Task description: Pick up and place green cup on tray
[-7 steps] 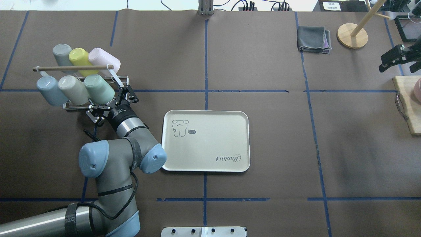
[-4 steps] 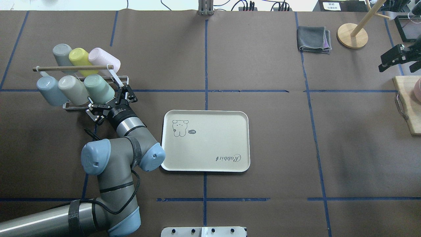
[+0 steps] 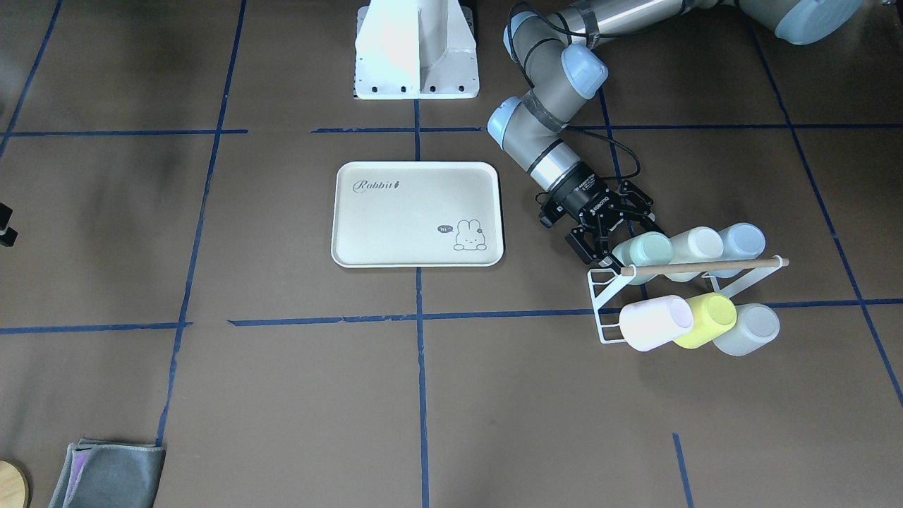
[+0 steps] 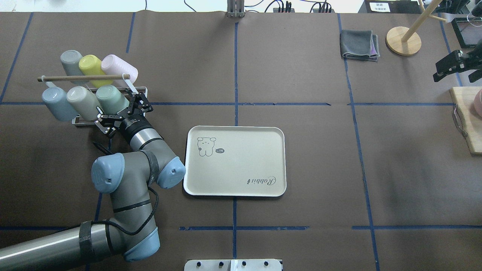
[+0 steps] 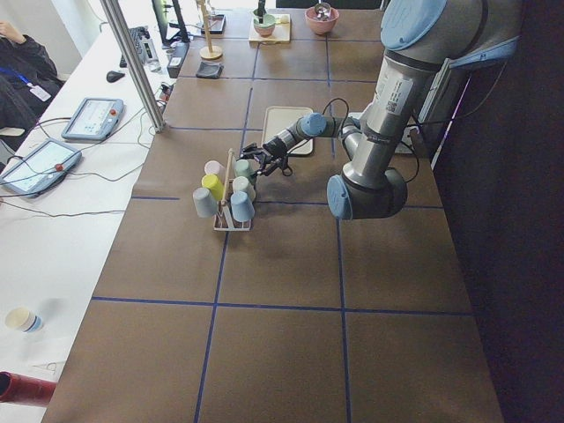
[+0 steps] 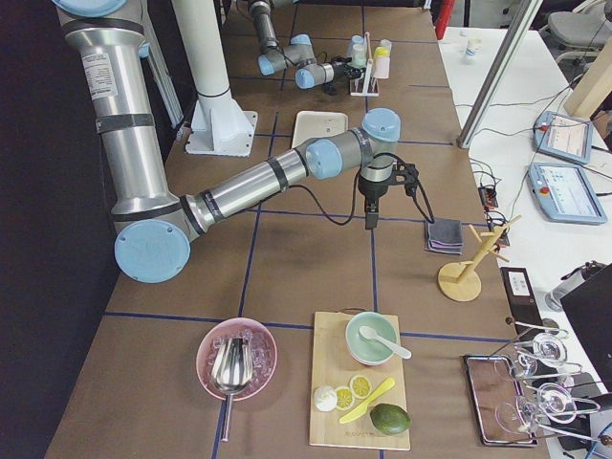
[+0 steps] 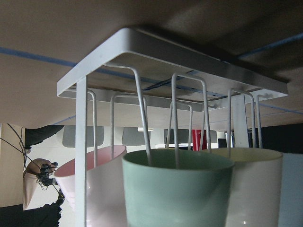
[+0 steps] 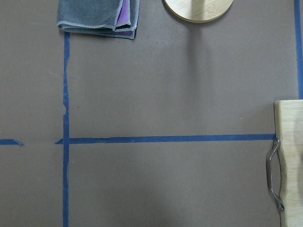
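Note:
The green cup (image 4: 109, 98) is a pale mint tumbler lying tilted on a white wire rack (image 4: 140, 89), at the right end of the near row. It also shows in the front view (image 3: 643, 248) and fills the left wrist view (image 7: 177, 191). My left gripper (image 4: 117, 108) is open, with its fingers on either side of the cup's body; I cannot tell if they touch it. The cream tray (image 4: 241, 158) with "Rabbit" script lies empty to the right, also in the front view (image 3: 416, 219). My right gripper (image 4: 450, 67) hovers at the far right; it is open.
The rack also holds blue (image 4: 54, 101), cream (image 4: 81, 101), grey (image 4: 70, 62), yellow-green (image 4: 90, 66) and pink (image 4: 117, 67) cups under a wooden dowel (image 4: 83, 78). A folded grey cloth (image 4: 359, 44), a wooden stand (image 4: 403, 40) and a cutting board (image 4: 467, 116) are at the right.
My left arm has pushed forward and left toward the rack. The open fingers, earlier just short of the green cup, now straddle its body. The right arm is still.

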